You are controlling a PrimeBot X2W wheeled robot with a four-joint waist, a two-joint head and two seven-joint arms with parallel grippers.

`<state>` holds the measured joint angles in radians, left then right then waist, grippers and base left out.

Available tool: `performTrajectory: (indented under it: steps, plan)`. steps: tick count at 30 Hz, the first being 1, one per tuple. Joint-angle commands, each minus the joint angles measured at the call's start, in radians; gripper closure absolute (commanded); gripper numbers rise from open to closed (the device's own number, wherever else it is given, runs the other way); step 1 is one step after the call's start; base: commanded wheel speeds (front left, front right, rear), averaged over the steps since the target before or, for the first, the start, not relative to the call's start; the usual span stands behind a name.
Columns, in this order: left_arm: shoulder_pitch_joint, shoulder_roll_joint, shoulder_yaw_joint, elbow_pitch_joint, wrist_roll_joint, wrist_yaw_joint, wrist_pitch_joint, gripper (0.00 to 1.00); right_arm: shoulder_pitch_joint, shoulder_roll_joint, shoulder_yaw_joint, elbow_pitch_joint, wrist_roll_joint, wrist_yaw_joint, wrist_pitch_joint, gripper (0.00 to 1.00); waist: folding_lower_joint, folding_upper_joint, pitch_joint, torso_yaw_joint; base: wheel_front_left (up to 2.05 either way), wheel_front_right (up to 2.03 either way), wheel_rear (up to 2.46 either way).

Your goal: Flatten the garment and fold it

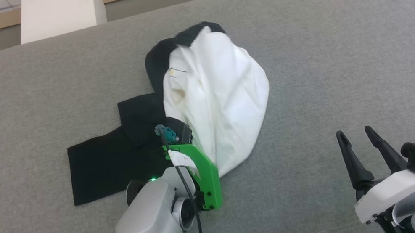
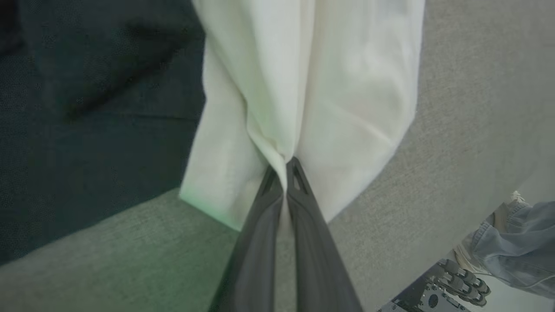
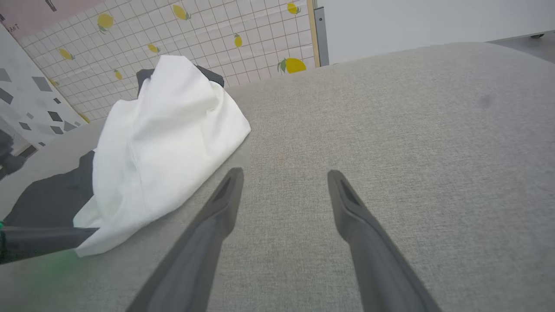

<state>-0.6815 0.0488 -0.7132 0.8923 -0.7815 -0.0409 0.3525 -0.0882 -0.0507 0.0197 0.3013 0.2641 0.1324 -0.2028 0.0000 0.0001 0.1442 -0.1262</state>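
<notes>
nearest the robot, the right gripper (image 1: 353,132) sits at the lower right over the grey padded surface (image 1: 348,44), its two dark fingers spread well apart with nothing between them, well apart from the garment (image 1: 219,88). a little farther in, the left gripper (image 2: 287,164) has its fingers pressed together on a pinched fold of the white cloth at the garment's near edge, and the fabric rises from that pinch in a gathered drape. the garment lies bunched near the middle of the surface, its white body heaped up, a black sleeve (image 1: 101,169) spread flat to the left and black trim at the far end. beyond stands a white block (image 1: 60,10).
</notes>
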Motion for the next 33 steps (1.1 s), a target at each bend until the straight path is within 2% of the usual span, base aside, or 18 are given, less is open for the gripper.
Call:
performTrajectory:
  steps: [1,2,3,4,7,11,17,20,23,27,30,33]
  plan:
    - [0.020,0.002,0.001,-0.001,-0.017,-0.005,0.008,1.00,0.002,0.001,-0.001,0.001,0.005,-0.002,0.000,0.00,0.0000,-0.0001,-0.013,0.013,0.00,0.00,0.00]
    - [0.023,0.002,0.004,-0.009,-0.034,-0.003,0.010,0.57,0.005,0.001,-0.003,0.003,0.004,-0.002,0.000,0.00,0.0000,-0.0001,-0.021,0.019,0.00,0.00,0.00]
    - [0.023,0.002,0.012,-0.021,-0.051,-0.001,0.007,0.32,0.008,0.001,-0.005,0.004,0.003,-0.002,0.000,0.00,0.0000,-0.0001,-0.029,0.025,0.00,0.00,0.00]
    - [0.022,0.002,0.028,-0.039,-0.080,0.004,0.003,0.00,0.012,0.001,-0.008,0.006,0.002,-0.002,0.001,0.00,0.0000,-0.0001,-0.039,0.033,0.00,0.00,0.00]
    - [0.008,0.002,0.068,-0.086,-0.134,0.014,-0.005,0.00,0.021,0.001,-0.016,0.010,0.002,-0.002,0.003,0.00,0.0000,-0.0001,-0.070,0.055,0.00,0.00,0.00]
    - [-0.015,0.005,0.180,-0.183,-0.230,0.020,-0.060,0.00,0.031,0.001,-0.030,0.009,0.030,-0.002,0.000,0.00,0.0000,-0.0001,-0.116,0.081,0.00,0.00,0.00]
    - [-0.007,0.093,0.315,-0.321,-0.241,0.063,-0.238,0.00,0.042,0.001,-0.044,0.003,0.036,-0.002,0.009,0.00,0.0000,-0.0001,-0.178,0.108,0.00,0.00,0.00]
    - [0.031,0.159,0.358,-0.364,-0.197,0.095,-0.349,0.00,0.053,0.001,-0.049,-0.003,0.028,-0.002,0.019,0.00,0.0000,-0.0001,-0.200,0.116,0.00,0.00,0.00]
    - [0.098,0.249,0.380,-0.413,-0.113,0.140,-0.472,0.00,0.063,0.001,-0.056,-0.018,0.010,-0.002,0.033,0.00,0.0000,-0.0001,-0.214,0.120,0.00,0.00,0.00]
    - [0.208,0.347,0.367,-0.484,-0.003,0.192,-0.559,0.00,0.078,0.001,-0.075,-0.040,-0.009,-0.002,0.052,0.00,0.0000,-0.0001,-0.215,0.126,0.00,0.00,0.00]
    - [0.294,0.386,0.354,-0.543,0.049,0.212,-0.585,0.00,0.091,0.001,-0.090,-0.053,-0.019,-0.002,0.065,0.00,0.0000,-0.0001,-0.206,0.129,0.00,0.00,0.00]
    - [0.382,0.398,0.345,-0.595,0.072,0.226,-0.597,0.00,0.099,0.001,-0.097,-0.063,-0.028,-0.002,0.075,0.00,0.0000,-0.0001,-0.190,0.128,0.00,0.00,0.00]
